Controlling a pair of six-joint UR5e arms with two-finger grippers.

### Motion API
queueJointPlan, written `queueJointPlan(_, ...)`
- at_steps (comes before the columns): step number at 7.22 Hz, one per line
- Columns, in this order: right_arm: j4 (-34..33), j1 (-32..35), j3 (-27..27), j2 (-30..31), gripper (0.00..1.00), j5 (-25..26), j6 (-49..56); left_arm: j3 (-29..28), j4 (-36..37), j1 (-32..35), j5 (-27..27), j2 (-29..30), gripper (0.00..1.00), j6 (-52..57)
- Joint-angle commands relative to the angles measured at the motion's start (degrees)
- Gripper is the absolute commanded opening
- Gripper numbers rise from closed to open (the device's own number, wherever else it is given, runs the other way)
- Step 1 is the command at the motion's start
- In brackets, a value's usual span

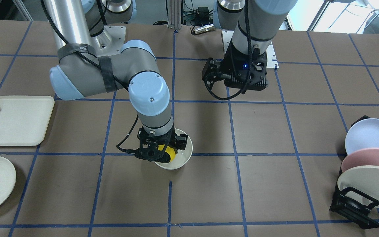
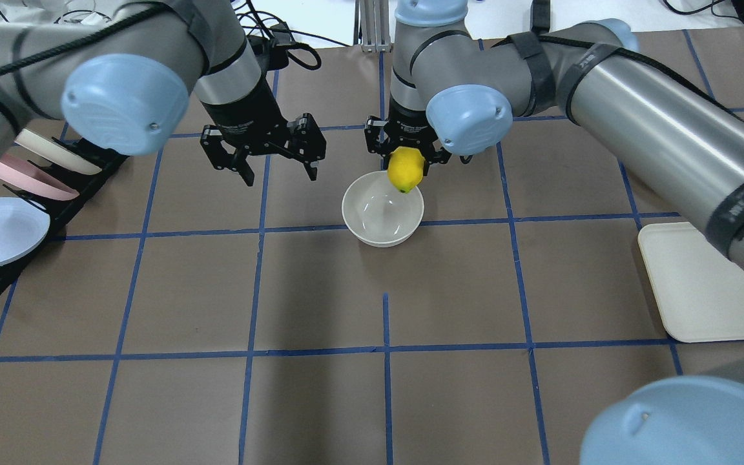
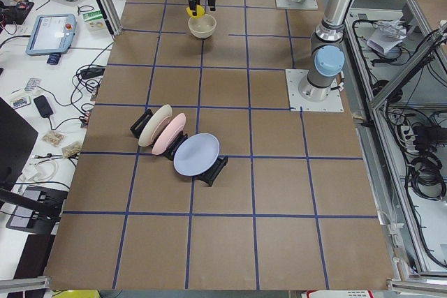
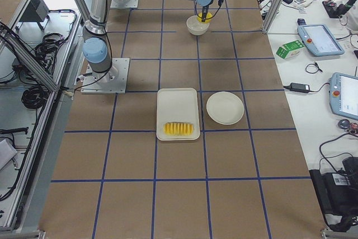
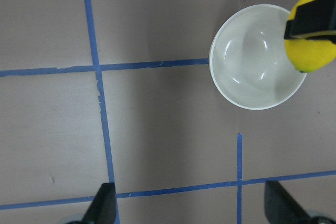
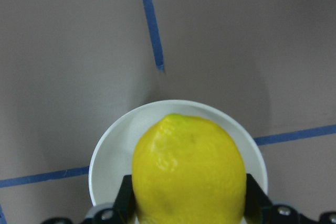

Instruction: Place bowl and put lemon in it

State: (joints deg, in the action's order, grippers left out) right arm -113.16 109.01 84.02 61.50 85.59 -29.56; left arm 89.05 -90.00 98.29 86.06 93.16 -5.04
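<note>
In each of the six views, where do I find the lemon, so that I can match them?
Front-facing: lemon, lower centre.
Overhead: lemon, upper centre.
Exterior left: lemon, top, left of centre.
Exterior right: lemon, top, right of centre.
Left wrist: lemon, upper right edge.
Right wrist: lemon, bottom centre.
Landmark: the bowl, seen in all six.

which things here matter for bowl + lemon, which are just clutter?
In the job:
bowl, on the table
lemon, held over the bowl
right hand, shut on the lemon

Lying about:
tray with orange-yellow slices
flat cream plate
rack of pastel plates
left hand, open and empty
</note>
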Motion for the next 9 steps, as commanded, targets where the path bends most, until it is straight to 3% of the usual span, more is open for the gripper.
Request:
queueJointPlan(1,-1.28,1.38,0.52,-1.91,0.00,-0.07,-0.68,2.61,-1.75,-0.64,1.30,-4.02,1.00,0.29)
queueJointPlan(2,-1.36,1.38,1.40,-2.00,0.00,0.02,-0.59,2.62,-1.32,-1.34,1.39,-4.56,1.00,2.38)
queueJointPlan(3,-1.54,1.38,2.28,-2.00,0.11,0.36,-0.42,2.62,-1.75,-4.05,2.43,-5.17,1.00,9.97)
queueJointPlan(4,-1.80,1.38,2.81,-2.08,0.38,0.54,-0.42,2.36,-0.97,-7.38,2.36,-6.14,1.00,10.05)
queueJointPlan(5,-1.80,1.38,2.73,-2.09,0.73,0.72,-0.24,1.49,-0.88,-9.68,2.62,-6.06,1.00,10.14)
queueJointPlan(6,-1.80,1.38,2.73,-2.09,0.93,0.81,-0.50,1.31,-0.88,-9.52,2.53,-6.06,1.00,8.92)
queueJointPlan(7,-1.63,1.30,2.55,-1.91,1.00,1.07,-0.33,1.31,-0.79,-9.52,2.53,-6.14,1.00,6.21)
queueJointPlan(9,-0.84,0.86,1.76,-1.30,1.00,1.25,-0.24,1.39,1.22,-9.52,2.44,-6.06,1.00,5.21)
